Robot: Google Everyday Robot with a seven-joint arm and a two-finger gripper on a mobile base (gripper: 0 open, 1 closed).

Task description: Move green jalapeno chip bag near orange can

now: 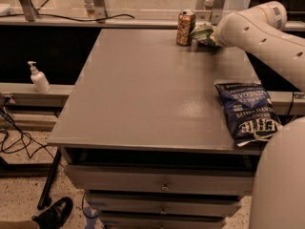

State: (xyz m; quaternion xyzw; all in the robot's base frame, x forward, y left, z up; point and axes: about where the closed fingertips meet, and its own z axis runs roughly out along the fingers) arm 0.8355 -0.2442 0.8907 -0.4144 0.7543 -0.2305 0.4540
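One pincer (212, 36) at green bag (200, 31) by can (186, 27)

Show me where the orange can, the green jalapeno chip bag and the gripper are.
orange can (186, 27): camera view, middle of its side.
green jalapeno chip bag (202, 32): camera view, its visible left part, beside the can.
gripper (215, 36): camera view, its tip, at the bag's right edge.

This looks like a robotics lab: a grey steel cabinet (143, 94) with drawers (162, 185) on a speckled floor (19, 199), loose cables (16, 140) trailing beside it, a pump bottle (39, 78) on a ledge, and a white robot arm (267, 32) whose gripper (213, 35) sits at the far right by the bag (202, 31).
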